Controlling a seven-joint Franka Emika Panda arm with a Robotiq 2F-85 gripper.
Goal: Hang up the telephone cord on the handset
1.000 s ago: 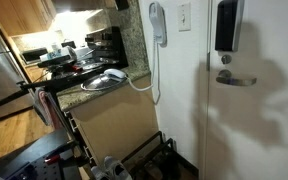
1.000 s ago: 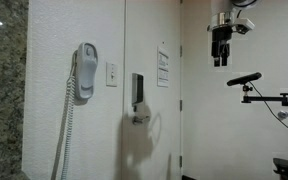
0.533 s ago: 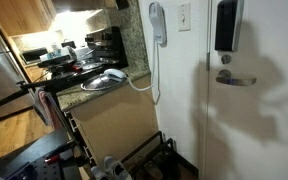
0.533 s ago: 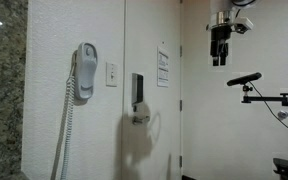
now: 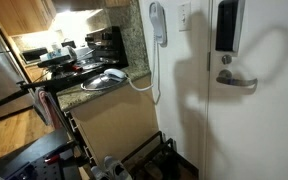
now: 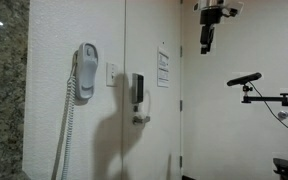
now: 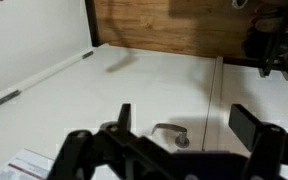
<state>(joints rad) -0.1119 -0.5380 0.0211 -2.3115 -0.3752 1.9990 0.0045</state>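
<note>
Wall-phone scene, shown in both exterior views.

The slim light-grey wall-phone handset (image 6: 86,70) hangs upright on the white wall (image 6: 44,110). A white switch plate (image 6: 111,74) sits just beside it at 3 o'clock. Further along at 3 o'clock, a black rectangular box (image 6: 137,88) is mounted on the white door above a metal lever handle (image 6: 139,119).

The long whitish-cream telephone cord (image 6: 66,120) runs along the 9 o'clock side of the handset and drops toward 6 o'clock, leaving the bottom of the view. In an exterior view, the cord (image 5: 155,70) falls from the handset (image 5: 157,22) and curves toward 8 o'clock, up to the edge of a cluttered kitchen counter (image 5: 89,90). It ends there at a small white object.

The black Robotiq gripper (image 6: 205,45) hangs near the top of the view at 2 o'clock from the handset, well apart from handset and cord, and points toward 6 o'clock. In the wrist view, the gripper (image 7: 184,120) has its two fingers (image 7: 124,115) spread wide with nothing between them. The lever handle (image 7: 172,132) lies beyond them.
</note>
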